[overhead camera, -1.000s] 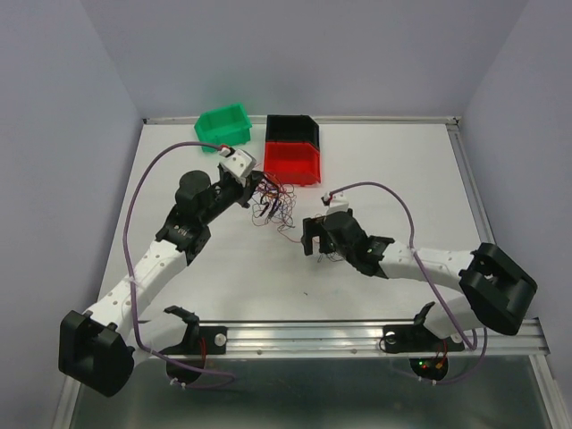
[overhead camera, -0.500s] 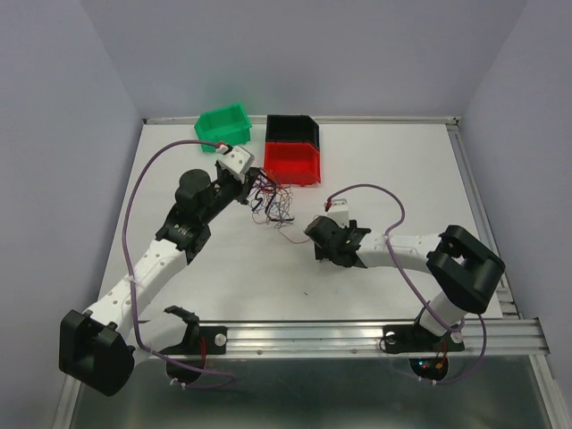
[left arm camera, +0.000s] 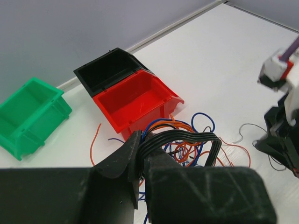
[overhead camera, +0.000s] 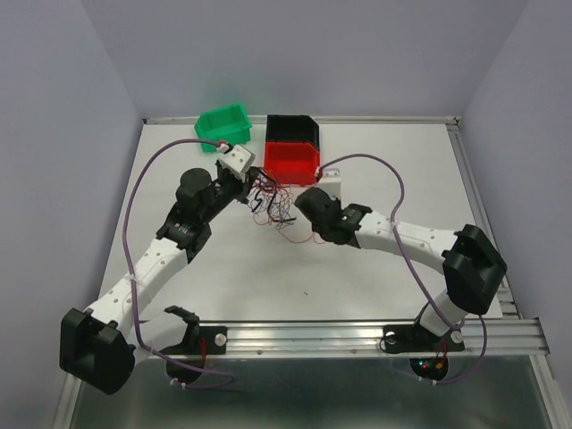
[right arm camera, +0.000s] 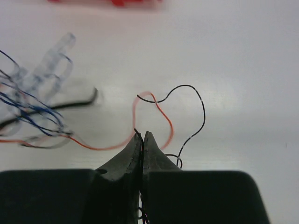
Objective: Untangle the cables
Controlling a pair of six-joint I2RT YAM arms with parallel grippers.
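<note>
The left hand (left arm camera: 141,156) is clamped on a black band of the cables (overhead camera: 271,204), from their 9 o'clock side; they hang bunched from the hand at 6 o'clock of the red bin (overhead camera: 291,161). At 4 o'clock the right hand (right arm camera: 142,136) has its tips pressed together, apparently nipping one black strand. Pulling apart from here could cinch the knot or let that strand slip, since the loops cross.

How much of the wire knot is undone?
Nothing looks sorted: the green bin, black bin and red bin look empty. In hand: the left tool clamps black strands, the right tool pinches one thin black wire. Left: the cables hang knotted from the tool near the red bin.
</note>
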